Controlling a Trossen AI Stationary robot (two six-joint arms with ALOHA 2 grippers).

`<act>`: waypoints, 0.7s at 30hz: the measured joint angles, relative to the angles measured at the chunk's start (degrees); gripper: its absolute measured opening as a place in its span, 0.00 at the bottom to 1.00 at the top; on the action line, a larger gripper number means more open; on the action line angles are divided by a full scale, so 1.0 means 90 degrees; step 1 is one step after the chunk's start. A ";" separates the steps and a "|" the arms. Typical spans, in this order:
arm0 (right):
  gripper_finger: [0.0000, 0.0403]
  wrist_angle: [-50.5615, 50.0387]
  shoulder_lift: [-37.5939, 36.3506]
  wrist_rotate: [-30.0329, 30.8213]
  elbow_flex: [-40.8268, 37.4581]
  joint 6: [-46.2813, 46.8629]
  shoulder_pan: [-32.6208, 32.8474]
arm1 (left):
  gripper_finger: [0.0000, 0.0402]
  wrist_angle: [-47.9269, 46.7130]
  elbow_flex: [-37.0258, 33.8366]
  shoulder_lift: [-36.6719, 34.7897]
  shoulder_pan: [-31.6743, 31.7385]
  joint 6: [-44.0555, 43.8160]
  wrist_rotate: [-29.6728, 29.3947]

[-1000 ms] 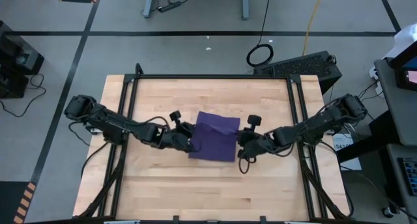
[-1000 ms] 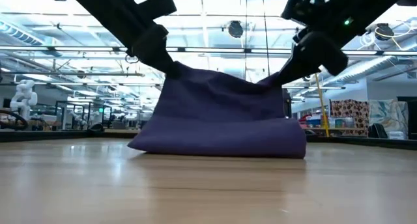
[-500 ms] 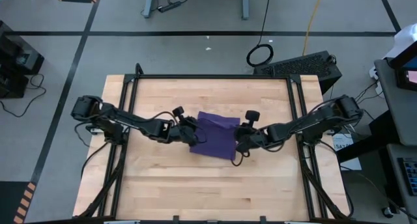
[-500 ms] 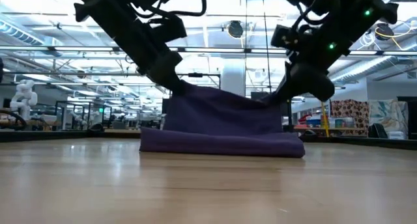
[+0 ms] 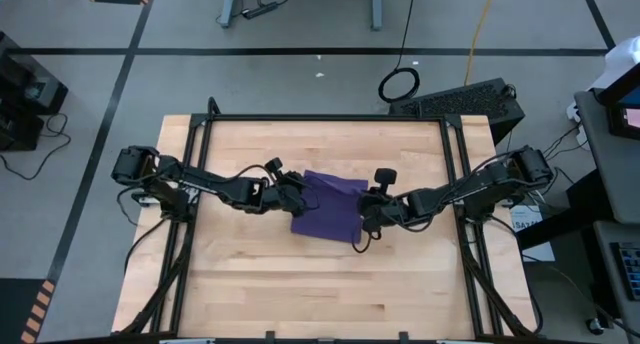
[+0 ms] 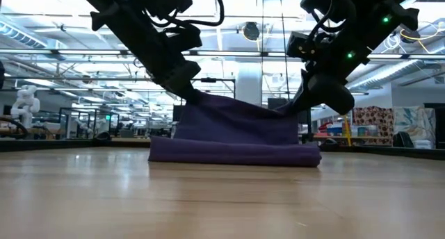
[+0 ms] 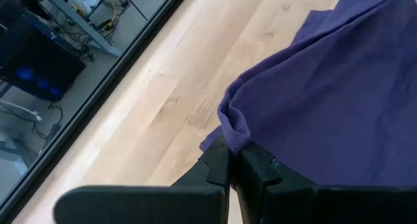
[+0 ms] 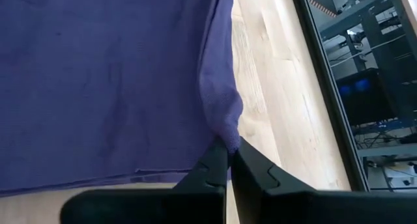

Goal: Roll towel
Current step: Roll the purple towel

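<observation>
Towel, purple, soft and light, is draped mid-table, lifted at two corners pinched by the closed left gripper and closed right gripper; it is judged limp and best held at corners.

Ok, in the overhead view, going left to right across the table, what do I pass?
Left arm → left gripper, pinching the towel's edge → purple towel → right gripper, pinching the opposite edge → right arm.
</observation>
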 joint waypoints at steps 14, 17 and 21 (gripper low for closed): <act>0.18 -0.0038 -0.0002 0.0693 0.0000 -0.0028 0.0002 | 0.04 0.0017 0.0000 0.0000 -0.0007 -0.0405 0.0036; 0.26 -0.0036 -0.0005 0.0795 0.0000 -0.0050 0.0001 | 0.04 0.0012 0.0000 0.0000 -0.0007 -0.0495 0.0059; 0.38 -0.0036 -0.0005 0.0809 0.0000 0.0007 0.0002 | 0.04 0.0013 0.0000 0.0000 -0.0007 -0.0502 0.0068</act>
